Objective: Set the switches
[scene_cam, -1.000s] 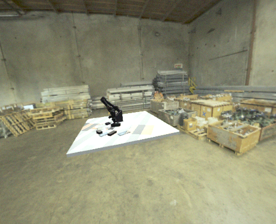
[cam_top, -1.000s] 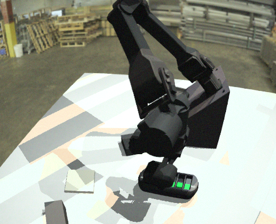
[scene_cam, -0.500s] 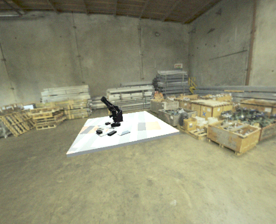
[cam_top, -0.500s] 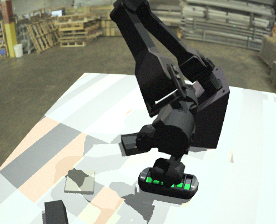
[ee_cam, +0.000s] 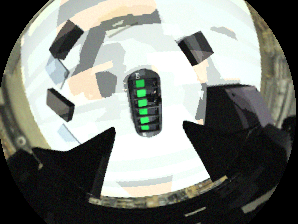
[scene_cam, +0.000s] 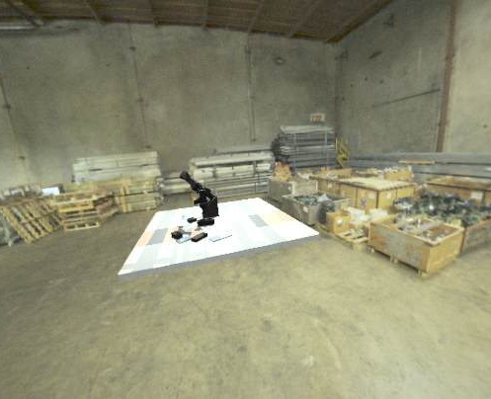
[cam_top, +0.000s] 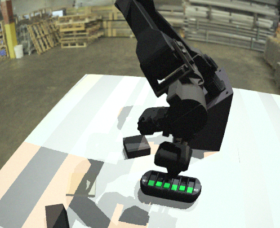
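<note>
The dark grey controller unit (cam_top: 168, 194) (scene_cam: 205, 222) (ee_cam: 149, 106) sits upright on the bench, its six rockers facing up. All six green ends show in the top view, on the side nearer that camera, and in the wrist view on the left. The dark ends are partly shadowed, so which end of each rocker is pressed cannot be told surely. The label underneath is hidden. My gripper (cam_top: 174, 172) (ee_cam: 149, 127) is open and empty, pointing down over the unit. In the wrist view its fingertips are wide apart, beyond either side of the unit's lower end.
A dark block (cam_top: 137, 147) (ee_cam: 196, 48) lies behind the unit in the top view. A thin translucent plate (cam_top: 82, 184) and another dark block (cam_top: 56, 216) are at the left. The wrist view shows one more dark block at left. The arm's base (cam_top: 217, 130) stands behind right.
</note>
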Robot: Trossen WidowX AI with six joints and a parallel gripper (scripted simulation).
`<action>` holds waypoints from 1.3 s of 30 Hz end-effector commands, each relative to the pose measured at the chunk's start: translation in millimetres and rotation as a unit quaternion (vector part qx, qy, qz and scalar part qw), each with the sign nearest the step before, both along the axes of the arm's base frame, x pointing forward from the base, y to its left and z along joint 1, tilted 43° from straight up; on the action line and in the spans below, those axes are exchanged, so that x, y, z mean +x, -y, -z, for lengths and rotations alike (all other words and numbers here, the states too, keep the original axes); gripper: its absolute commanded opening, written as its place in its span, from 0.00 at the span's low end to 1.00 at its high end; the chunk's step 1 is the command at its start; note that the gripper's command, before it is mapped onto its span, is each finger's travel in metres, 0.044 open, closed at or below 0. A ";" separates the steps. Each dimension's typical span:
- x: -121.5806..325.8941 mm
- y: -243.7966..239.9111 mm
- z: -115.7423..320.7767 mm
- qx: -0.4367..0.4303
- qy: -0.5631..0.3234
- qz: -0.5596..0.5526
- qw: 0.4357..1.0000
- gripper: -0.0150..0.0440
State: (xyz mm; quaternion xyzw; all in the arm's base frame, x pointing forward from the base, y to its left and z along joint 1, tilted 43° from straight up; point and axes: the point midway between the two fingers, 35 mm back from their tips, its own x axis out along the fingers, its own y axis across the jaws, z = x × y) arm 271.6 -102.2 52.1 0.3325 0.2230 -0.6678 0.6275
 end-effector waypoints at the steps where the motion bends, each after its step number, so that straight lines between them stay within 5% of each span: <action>1: -1.0 -0.6 -1.8 -0.001 0.000 0.004 1.000 0.96; 17: -1.0 -0.6 -1.8 -0.001 0.000 0.004 1.000 0.25; 28: -1.0 -0.6 -1.8 -0.001 0.000 0.004 1.000 0.25; 39: -0.8 -0.8 -1.3 0.000 -0.002 0.002 1.000 0.74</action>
